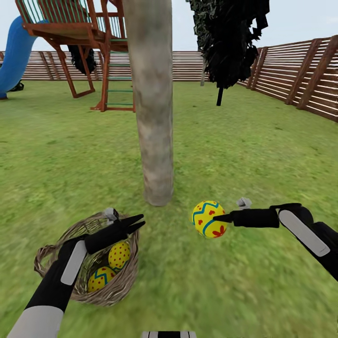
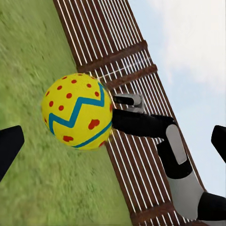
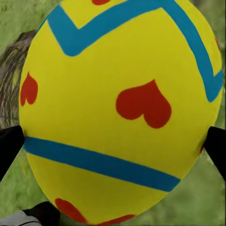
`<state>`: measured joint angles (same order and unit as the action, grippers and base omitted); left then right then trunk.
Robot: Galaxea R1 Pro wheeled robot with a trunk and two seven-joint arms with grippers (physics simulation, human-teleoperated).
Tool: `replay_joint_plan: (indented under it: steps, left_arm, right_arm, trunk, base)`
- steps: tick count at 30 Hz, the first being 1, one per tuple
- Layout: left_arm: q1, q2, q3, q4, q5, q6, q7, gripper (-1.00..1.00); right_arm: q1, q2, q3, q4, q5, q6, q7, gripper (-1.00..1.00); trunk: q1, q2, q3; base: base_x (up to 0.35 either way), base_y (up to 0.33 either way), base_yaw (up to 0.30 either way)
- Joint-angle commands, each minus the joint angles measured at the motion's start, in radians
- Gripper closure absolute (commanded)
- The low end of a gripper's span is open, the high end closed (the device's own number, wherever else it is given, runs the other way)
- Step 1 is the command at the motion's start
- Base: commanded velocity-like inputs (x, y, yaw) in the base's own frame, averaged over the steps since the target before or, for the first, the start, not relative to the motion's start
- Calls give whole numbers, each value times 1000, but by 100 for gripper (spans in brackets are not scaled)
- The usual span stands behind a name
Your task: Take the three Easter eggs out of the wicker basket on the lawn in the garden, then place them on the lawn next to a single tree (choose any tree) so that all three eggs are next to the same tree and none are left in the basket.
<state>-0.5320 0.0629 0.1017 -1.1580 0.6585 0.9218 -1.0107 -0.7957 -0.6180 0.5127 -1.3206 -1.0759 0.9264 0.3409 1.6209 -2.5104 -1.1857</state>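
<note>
Ahead of me, off to the left, I see a wooden play tower point(image 1: 80, 33) with a green-runged ladder point(image 1: 117, 80) and a blue slide point(image 1: 14, 56) curving down at its far side. A dark narrow-trunked tree point(image 1: 230, 37) stands further right, near the slatted wooden fence point(image 1: 300, 75). Pale sky point(image 1: 300, 21) shows above the fence.

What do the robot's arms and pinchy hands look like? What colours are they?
Both arms are mostly black with long light-grey panels along the forearm. The left arm turns pale grey higher up. Each ends in a slim black gripper with two thin pointed fingers: the left gripper and the right gripper. A small grey block sits on each wrist. No cables show.
</note>
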Motion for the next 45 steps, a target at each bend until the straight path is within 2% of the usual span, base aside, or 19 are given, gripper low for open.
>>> replay_joint_plan:
  steps: [1,4,7,9,11,14,19,21,23,30,33,40,43,45]
  left_arm:
    - [0,0,0,0,1,5,-2,-100]
    - [0,-7,0,0,0,5,-1,-100]
    - [0,-15,-6,0,0,5,1,-100]
    - [0,-19,-49,0,-2,5,2,-100]
    - [0,-20,-60,1,-1,5,3,-100]
    - [0,-23,-63,1,0,4,3,-100]
    - [0,-56,-68,1,-3,3,6,-100]
    - [0,-59,-116,1,-4,3,42,-100]
    - [0,-62,-136,1,-4,3,63,-100]
    - [0,-76,-142,0,-1,3,67,-100]
    - [0,-94,-144,1,-3,3,68,-100]
    - [0,-97,-147,1,-2,3,69,-100]
    - [0,-99,-191,1,-1,3,69,-100]
    - [0,-117,-200,2,0,3,68,-100]
  right_arm:
    - [-1,-1,2,2,11,-15,-2,100]
    - [-2,-1,1,36,16,-39,-46,100]
    - [-2,1,3,103,29,-93,-52,100]
    - [-2,1,3,124,43,-130,-52,100]
    - [-2,1,3,127,55,-160,-50,100]
    - [-2,0,1,127,57,-172,-50,100]
    - [-2,1,1,124,53,-175,-48,100]
    - [-2,1,1,124,53,-175,-48,100]
    - [-2,2,1,125,50,-176,-47,100]
    - [-2,1,1,126,47,-176,-45,100]
    - [-2,1,1,127,47,-176,-46,100]
    - [-2,2,1,128,51,-176,-52,100]
    - [-2,3,1,127,56,-180,-101,100]
    - [-2,9,3,122,58,-181,-184,100]
  trunk:
    - [0,0,0]
    - [0,0,0]
    - [0,0,0]
    - [0,0,0]
    - [0,0,0]
    - [0,0,0]
    - [0,0,0]
    - [0,0,1]
    - [0,0,2]
    - [0,0,10]
    - [0,0,14]
    - [0,0,23]
    - [0,0,27]
    - [0,0,29]
  base:
    - [0,0,-110]
    - [0,0,-19]
    - [0,0,-1]
    - [0,0,0]
    - [0,0,0]
    - [0,0,0]
    - [11,-26,0]
    - [124,-224,-45]
    - [149,-260,-177]
    - [119,-137,-210]
    - [14,-16,-212]
    - [158,-228,-177]
    - [181,-254,118]
    - [154,-204,216]
